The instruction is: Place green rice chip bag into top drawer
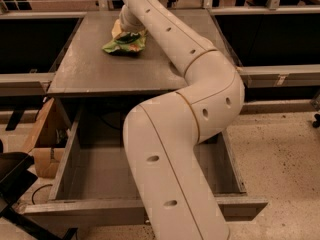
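The green rice chip bag (125,43) lies crumpled on the far part of the grey table top (100,69). My gripper (125,26) is at the end of the cream arm, right over the bag's back edge, partly hidden behind the wrist. The top drawer (67,156) stands pulled out below the table's front edge, with grey sides and a bare grey floor. My arm's big elbow crosses over the drawer's middle and right side and hides much of it.
A cardboard box (42,144) sits on the floor left of the drawer. A dark object (12,179) is at the lower left. Black bins with metal rails (280,74) flank the table. Speckled floor (285,154) lies to the right.
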